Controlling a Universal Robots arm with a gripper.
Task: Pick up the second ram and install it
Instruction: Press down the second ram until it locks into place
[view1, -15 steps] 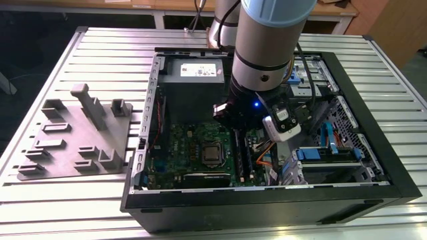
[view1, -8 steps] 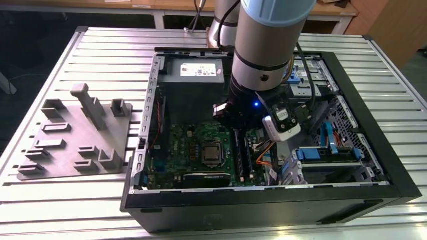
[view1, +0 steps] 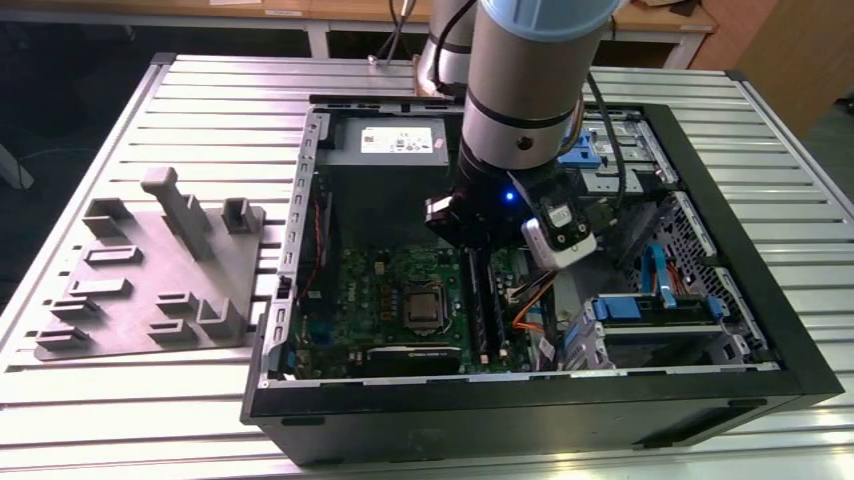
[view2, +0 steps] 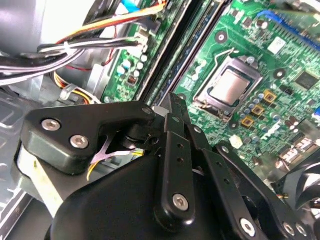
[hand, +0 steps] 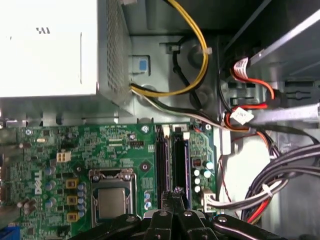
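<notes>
second ram (hand: 179, 165) | in motherboard (hand: 120, 150) slot | tool (hand: 175, 192) above | slatted table (view1: 200, 110)

Brand lettering on the motherboard (hand: 115, 150); nothing else legible.

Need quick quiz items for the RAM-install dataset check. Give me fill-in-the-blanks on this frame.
1. The gripper hangs over two long black ___ beside the CPU.
2. In the exterior view, the grey fixture lies on that view's ___ of the case.
3. Case and fixture both rest on a slatted metal ___.

Missing words: slots; left; table.
</notes>
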